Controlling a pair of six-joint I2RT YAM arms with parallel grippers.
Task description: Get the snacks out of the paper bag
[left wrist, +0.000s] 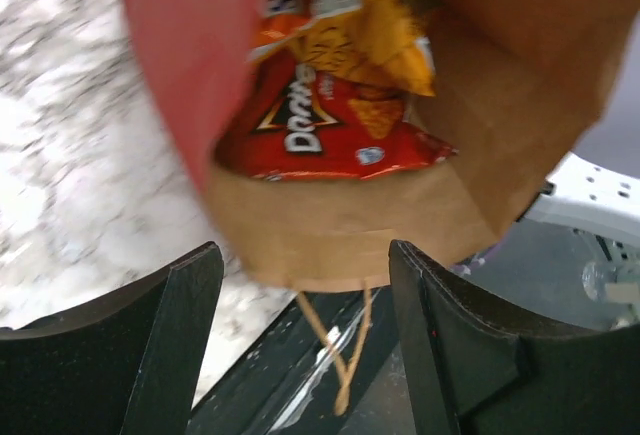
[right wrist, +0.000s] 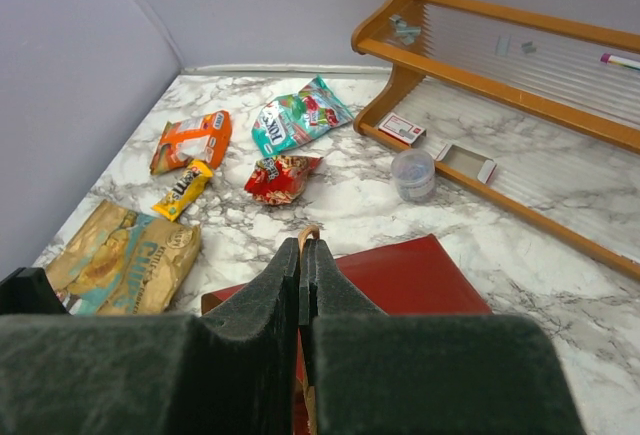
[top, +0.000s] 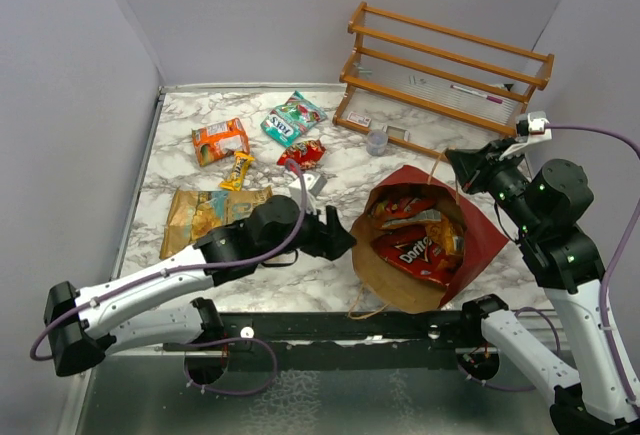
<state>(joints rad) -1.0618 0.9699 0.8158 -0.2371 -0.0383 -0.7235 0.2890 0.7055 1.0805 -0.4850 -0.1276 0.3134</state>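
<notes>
The red paper bag (top: 480,240) lies with its brown mouth facing up, and a red Doritos packet (top: 412,251) and other packets are inside. My left gripper (top: 336,239) is open and empty at the mouth's left rim. In the left wrist view the bag (left wrist: 330,225), the Doritos packet (left wrist: 330,135) and a yellow packet (left wrist: 375,40) sit just beyond the open gripper (left wrist: 305,285). My right gripper (top: 462,167) is shut on the bag's string handle (right wrist: 308,232) above the bag's red side (right wrist: 400,275). Orange (top: 220,140), teal-green (top: 293,118), red (top: 302,153), yellow (top: 237,170) and tan (top: 205,213) snacks lie on the table.
An orange wooden rack (top: 445,65) stands at the back right, with a small clear cup (top: 377,141) in front of it. The bag's other string handle (left wrist: 340,355) hangs over the table's dark front edge. Grey walls close off the left and back.
</notes>
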